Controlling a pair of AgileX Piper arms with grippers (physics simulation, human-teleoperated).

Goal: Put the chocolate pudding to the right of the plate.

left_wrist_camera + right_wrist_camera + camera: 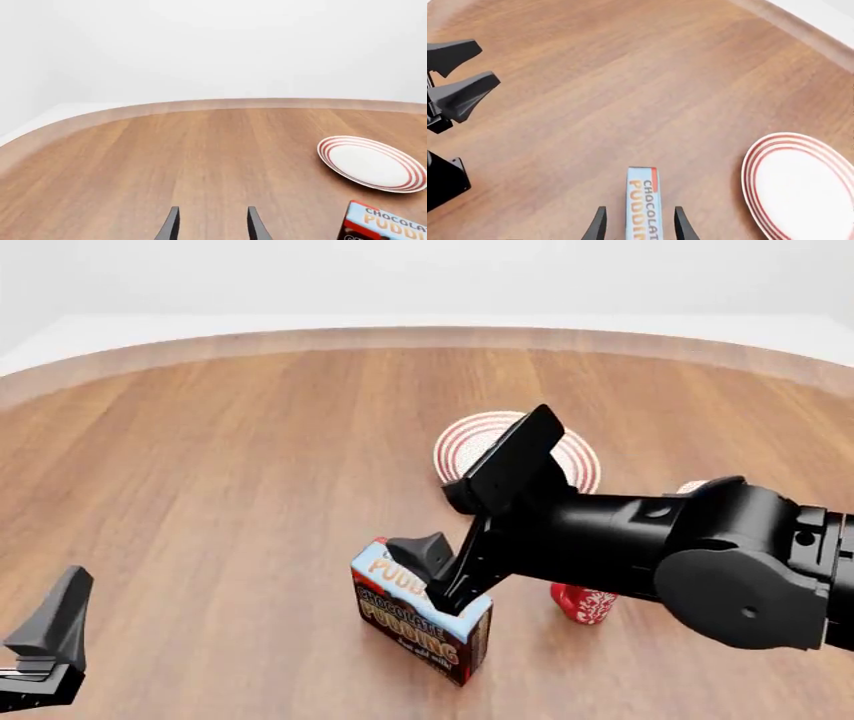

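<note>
The right gripper straddles the chocolate pudding, fingers apart at its sides; the left gripper hangs open, empty

Bright, even, diffuse light; sharp clean renders with only faint soft shadows, no glare.

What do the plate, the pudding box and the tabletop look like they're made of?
The plate looks like glazed ceramic: smooth white with painted red rings, though as a render it could equally be plastic. The chocolate pudding box looks like printed cardboard, with sharp folded edges and flat lettering. The table looks like varnished wood, with brown grain streaks and a faint sheen.
</note>
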